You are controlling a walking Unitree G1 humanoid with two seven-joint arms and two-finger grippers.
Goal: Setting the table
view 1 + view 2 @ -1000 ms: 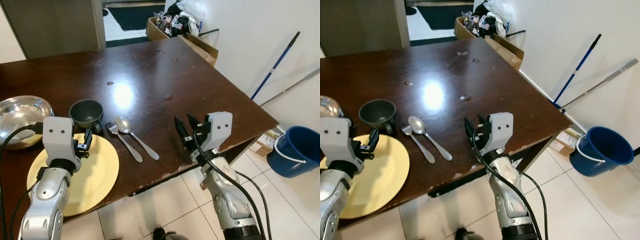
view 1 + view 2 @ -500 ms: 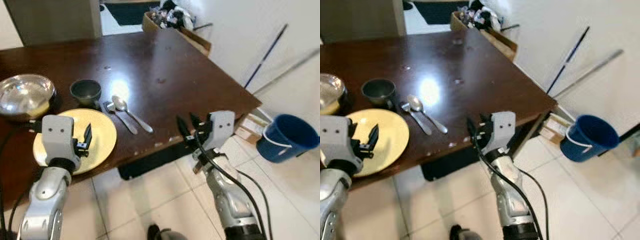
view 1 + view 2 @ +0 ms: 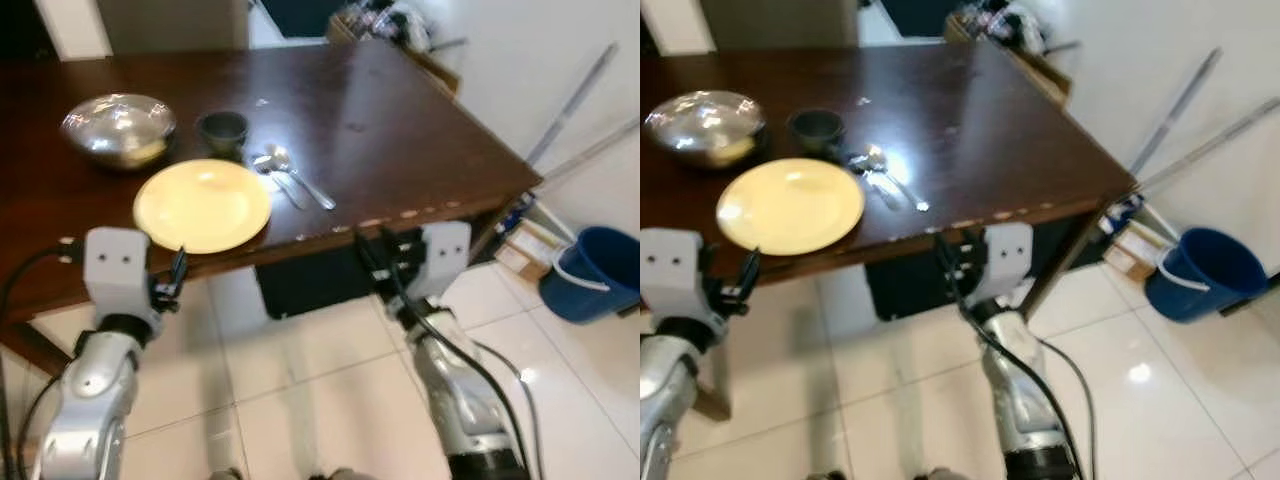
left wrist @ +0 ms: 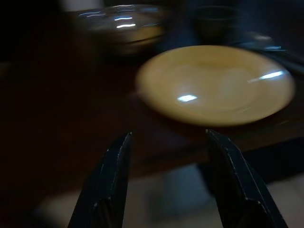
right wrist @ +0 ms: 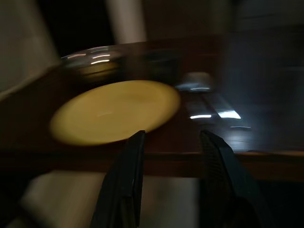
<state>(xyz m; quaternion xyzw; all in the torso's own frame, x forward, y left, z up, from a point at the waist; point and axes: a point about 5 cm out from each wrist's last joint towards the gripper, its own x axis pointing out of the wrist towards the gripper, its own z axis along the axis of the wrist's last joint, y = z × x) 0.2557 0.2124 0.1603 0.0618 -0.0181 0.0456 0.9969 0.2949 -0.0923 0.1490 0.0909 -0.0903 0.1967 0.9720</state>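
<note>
Over the last second the whole head view has shifted: the table point(image 3: 400, 150) now lies farther off and the grippers hang over bare floor point(image 3: 300, 380), where earlier they were above the tabletop. That reads as the robot stepping back, not as the dishes moving; they keep the same arrangement.

From the left, a steel bowl point(image 3: 118, 128) sits about midway across the table, with the yellow plate point(image 3: 203, 205) just in front of it, close to the near edge. A small dark cup point(image 3: 223, 128) stands beyond the plate, and the fork point(image 3: 272, 178) and spoon point(image 3: 298, 176) lie side by side just to the plate's right.

The left gripper point(image 4: 168, 183) is held in front of the table edge, fingers spread and empty, with the plate ahead of it in its wrist view. The right gripper point(image 5: 173, 183) is likewise parted and holds nothing, below the table edge to the right.

Judging from this, the place setting looks laid out and the robot seems to be backing away from it, either finished here or off to fetch more. A blue bucket point(image 3: 590, 285) stands on the floor at the far right.
</note>
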